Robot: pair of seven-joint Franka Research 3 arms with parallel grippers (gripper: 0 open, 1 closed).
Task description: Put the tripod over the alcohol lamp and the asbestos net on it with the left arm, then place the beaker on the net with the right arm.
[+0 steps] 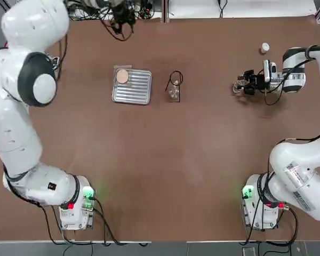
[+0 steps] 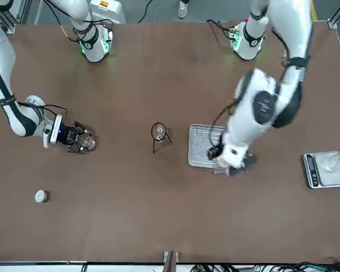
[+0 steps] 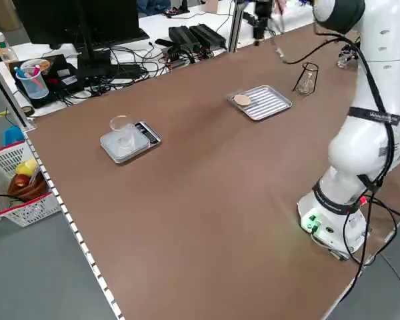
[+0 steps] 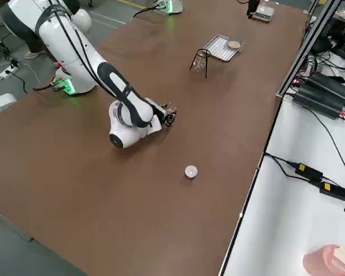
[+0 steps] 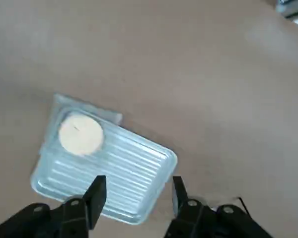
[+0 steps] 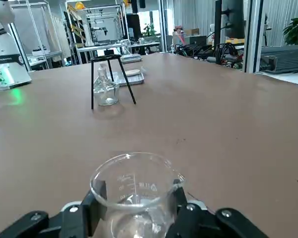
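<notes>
The tripod (image 1: 176, 78) stands over the alcohol lamp (image 1: 174, 93), right of the tray (image 1: 132, 94) bearing the asbestos net (image 1: 122, 76).

The black wire tripod (image 1: 176, 78) is seen upright over the clear-glass alcohol lamp (image 1: 174, 92), right of top-view centre, upper half; the tan-centred net (image 1: 122, 76) is laid upper left, partly on the tray. The clear beaker (image 6: 136, 193) is held, lower centre of the right wrist view.

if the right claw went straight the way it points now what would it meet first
Probably the tripod: the right claw, low over the table's right side, points roughly there, beaker leading, though it might just miss.
</notes>
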